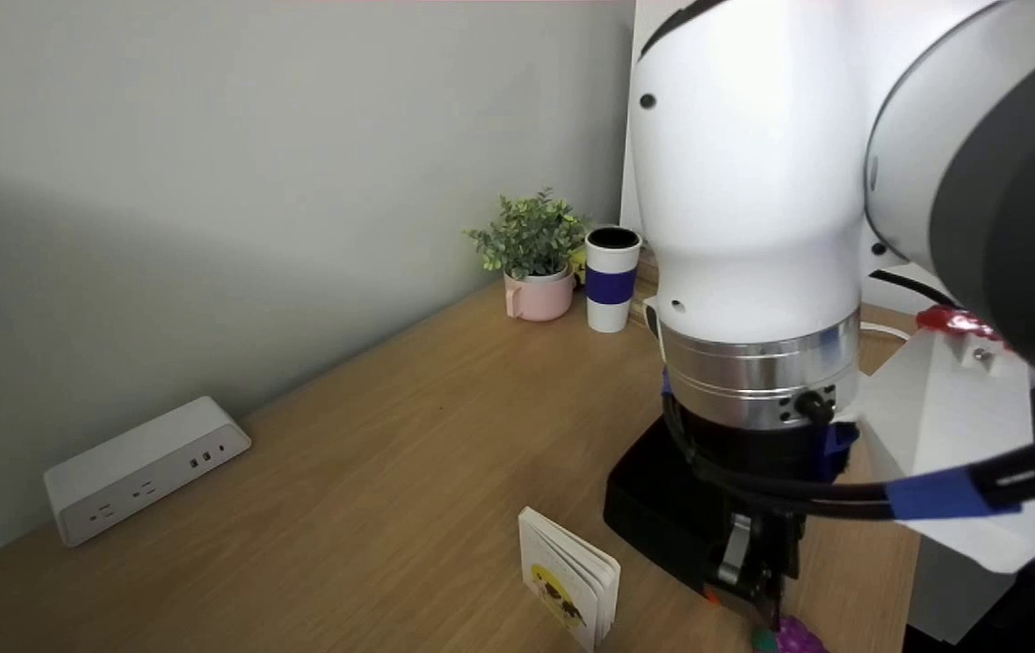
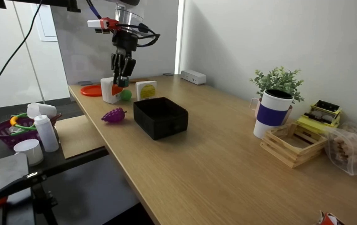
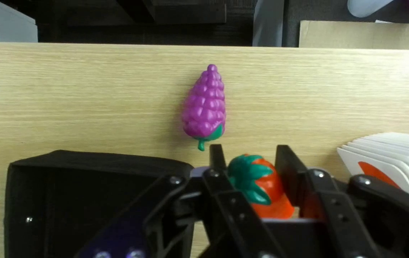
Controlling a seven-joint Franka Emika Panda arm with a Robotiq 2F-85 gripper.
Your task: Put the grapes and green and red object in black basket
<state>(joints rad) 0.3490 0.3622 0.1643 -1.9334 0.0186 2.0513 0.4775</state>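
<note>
The purple grapes [image 3: 206, 104] lie on the table between its edge and the black basket [image 3: 100, 161] in the wrist view, green stem towards my gripper. In an exterior view the grapes [image 2: 114, 115] rest close beside the basket [image 2: 170, 126]. My gripper [image 3: 250, 153] is shut on the green and red object [image 3: 267, 181], whose leafy green cap shows between the fingers. The left finger covers part of it. An exterior view has the gripper [image 2: 122, 82] hanging above the table on the basket's far side. No object shows in the visible part of the basket.
White card stack with a red patch [image 3: 398, 161] stands right of my gripper. A yellow-and-white card box [image 2: 147, 90] stands behind the basket, near a green ball [image 2: 125, 95] and a red plate [image 2: 91, 90]. Tumbler [image 2: 272, 112] and wooden crate [image 2: 294, 145] line the wall.
</note>
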